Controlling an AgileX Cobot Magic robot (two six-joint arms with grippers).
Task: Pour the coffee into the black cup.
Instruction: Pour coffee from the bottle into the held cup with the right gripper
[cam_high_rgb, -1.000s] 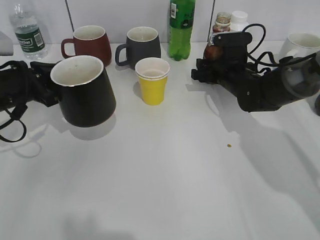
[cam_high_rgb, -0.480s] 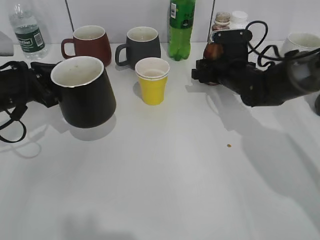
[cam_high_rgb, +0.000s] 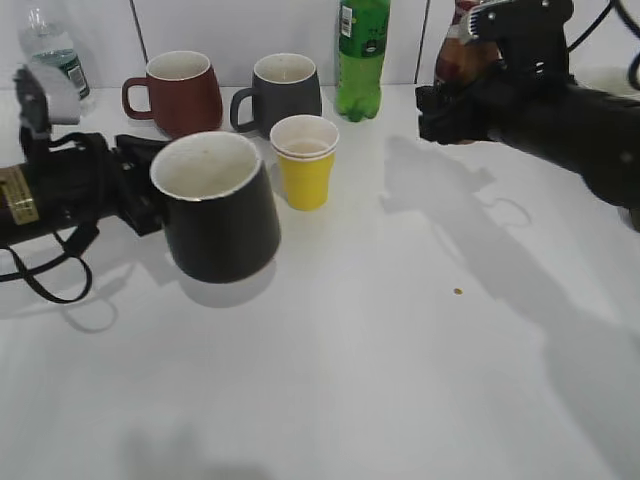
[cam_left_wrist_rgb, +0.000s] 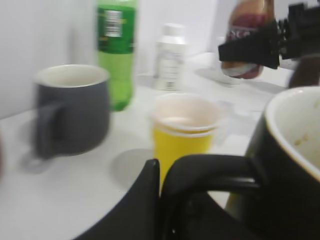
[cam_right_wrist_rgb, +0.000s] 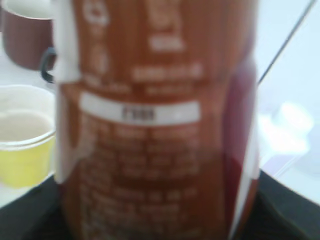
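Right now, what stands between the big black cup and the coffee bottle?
In the exterior view, the yellow paper cup stands between the black cup and the coffee bottle; beyond it, bare table.

We see a blurred brown plastic coffee bottle filling most of our view, its brown-and-white label bearing a pale horizontal strip. Our black right gripper shows only as dark shapes at the bottom corners. To the left sits a yellow paper cup; above it, a maroon ceramic mug.
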